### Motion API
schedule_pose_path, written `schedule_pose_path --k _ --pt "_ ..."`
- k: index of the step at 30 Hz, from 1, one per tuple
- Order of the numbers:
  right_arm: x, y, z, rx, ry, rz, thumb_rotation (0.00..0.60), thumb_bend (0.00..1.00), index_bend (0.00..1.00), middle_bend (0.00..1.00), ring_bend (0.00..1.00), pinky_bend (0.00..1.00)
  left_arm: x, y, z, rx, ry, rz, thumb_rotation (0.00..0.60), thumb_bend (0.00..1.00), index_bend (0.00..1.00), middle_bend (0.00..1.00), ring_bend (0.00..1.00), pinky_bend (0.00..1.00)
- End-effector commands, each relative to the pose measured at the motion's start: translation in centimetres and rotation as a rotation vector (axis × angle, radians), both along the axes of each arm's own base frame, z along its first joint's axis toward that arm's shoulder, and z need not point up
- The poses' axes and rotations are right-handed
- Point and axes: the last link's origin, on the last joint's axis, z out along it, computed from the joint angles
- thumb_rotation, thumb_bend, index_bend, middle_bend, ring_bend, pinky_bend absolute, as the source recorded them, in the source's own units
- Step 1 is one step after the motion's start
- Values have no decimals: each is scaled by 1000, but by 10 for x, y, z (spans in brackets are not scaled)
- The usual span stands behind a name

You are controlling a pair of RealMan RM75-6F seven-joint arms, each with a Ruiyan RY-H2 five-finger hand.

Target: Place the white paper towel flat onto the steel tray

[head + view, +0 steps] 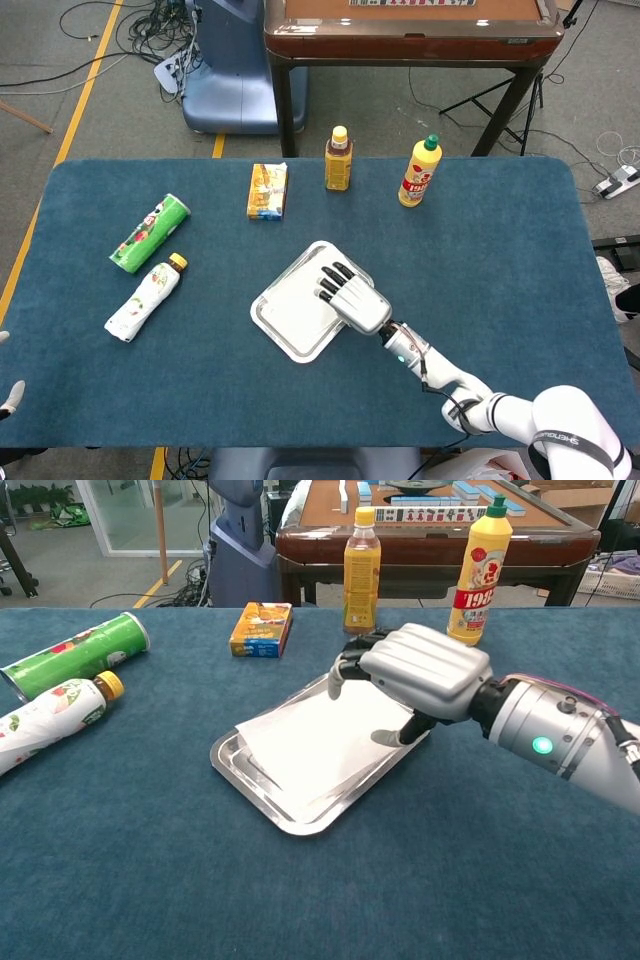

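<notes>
The white paper towel [318,742] lies spread inside the rectangular steel tray [262,792], directly under the right hand [418,672], whose fingers [345,666] hang slightly curled and apart above its far corner, seemingly gripping nothing; the left hand [8,398] is far away.

- My right hand [425,670] hovers over the far right end of the steel tray [245,770], palm down, my fingers [348,662] curled forward.
- The white paper towel [315,735] lies spread inside the tray, its left corner lapping over the rim.
- My thumb seems to touch the towel's right edge, though I cannot be sure.
- The tray sits slantwise on the blue table [150,880].
- At the left lie a green can [75,655] and a white bottle [45,723], both on their sides.
- Behind the tray: an orange box [262,628] lying flat, an orange drink bottle [362,570] and a yellow squeeze bottle [479,568], both upright.
</notes>
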Motion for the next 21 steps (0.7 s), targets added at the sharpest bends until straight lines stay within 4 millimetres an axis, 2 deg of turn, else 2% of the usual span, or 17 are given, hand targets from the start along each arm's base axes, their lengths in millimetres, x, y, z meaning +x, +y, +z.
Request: schedule_pose_path --k 1,5,8,10,11,13,15,18,21 --pt "-5 0 6 -5 8 -13 600 161 336 281 144 213 0 0 0 -1 1 1 600 274 218 142 145 0" --pt "-4 -5 20 -5 -25 -47 600 186 336 284 149 213 0 0 1 -1 5 0 600 274 218 142 145 0" --pt "4 -10 32 1 -46 -63 600 373 336 344 243 249 1 1 0 -3 6 -4 600 274 218 142 145 0" --pt "12 -14 40 4 -50 -63 600 595 336 419 365 390 2 1 0 -4 5 -10 600 274 218 142 145 0" --pt "16 -15 44 9 -51 -62 600 667 336 453 418 457 3 1 0 -4 5 -11 600 274 218 142 145 0" --pt "23 -17 49 27 -37 -59 600 866 336 576 571 640 3 0 0 -4 7 -11 600 274 218 142 145 0" --pt "27 -20 51 47 -2 -63 600 992 332 740 728 821 3 0 0 -3 9 -10 600 274 218 142 145 0" --pt "33 -21 51 105 67 -81 600 1000 268 875 868 972 4 -1 1 -2 11 -11 600 274 218 142 145 0" --pt "40 -21 48 161 117 -108 586 1000 183 945 947 1000 5 -1 0 -2 12 -12 600 274 218 142 145 0"
